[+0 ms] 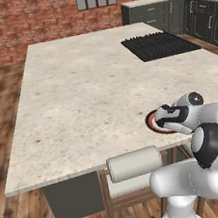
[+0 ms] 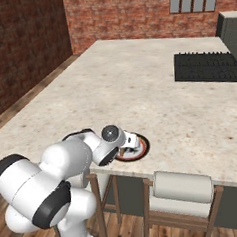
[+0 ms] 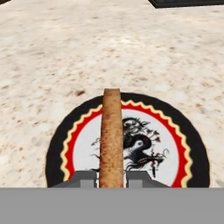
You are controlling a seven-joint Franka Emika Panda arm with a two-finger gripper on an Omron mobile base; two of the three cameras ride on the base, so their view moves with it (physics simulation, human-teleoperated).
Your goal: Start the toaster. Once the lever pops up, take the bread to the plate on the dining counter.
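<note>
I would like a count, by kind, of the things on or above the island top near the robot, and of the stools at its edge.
Plate: 1
Bread slice, gripped edge-on in the hand over the plate: 1
Cooktop set into the dining counter: 1
Stools with pale cushions: 2 seen clearly
Total: 5

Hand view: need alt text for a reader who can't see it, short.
A thin brown toasted bread slice, seen edge-on, is clamped in the shut pincer directly over a round plate with a black rim, red-orange scalloped band and pale centre bearing a dark drawing. The plate sits on the beige speckled stone dining counter.
</note>
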